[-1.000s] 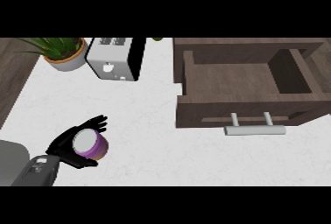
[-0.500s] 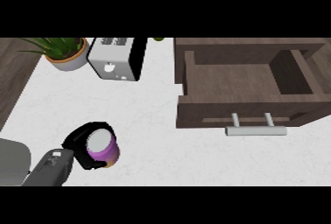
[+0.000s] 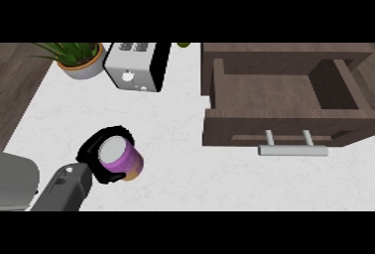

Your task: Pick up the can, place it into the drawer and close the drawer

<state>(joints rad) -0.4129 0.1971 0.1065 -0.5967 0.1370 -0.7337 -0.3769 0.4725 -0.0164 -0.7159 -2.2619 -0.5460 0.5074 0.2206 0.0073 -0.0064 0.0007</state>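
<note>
A purple can (image 3: 124,159) with a silver top shows at the lower left of the head view, tilted, over the white counter (image 3: 183,124). My left hand (image 3: 93,150) is curled round it from the left and behind, with its grey forearm (image 3: 62,191) coming in from the lower edge. The brown wooden drawer (image 3: 271,94) stands pulled open at the upper right, its inside bare, with a silver handle (image 3: 293,149) on its front. The can is well to the left of the drawer. My right hand shows nowhere.
A white toaster (image 3: 135,67) stands at the back, left of the drawer. A potted plant (image 3: 77,58) sits at the far left back. The dark wood counter edge (image 3: 18,94) runs down the left side. A grey shape (image 3: 15,183) fills the lower left corner.
The left hand's fingers went from spread behind the can to curled round it. The can has tipped and moved slightly to the right, toward the drawer.
</note>
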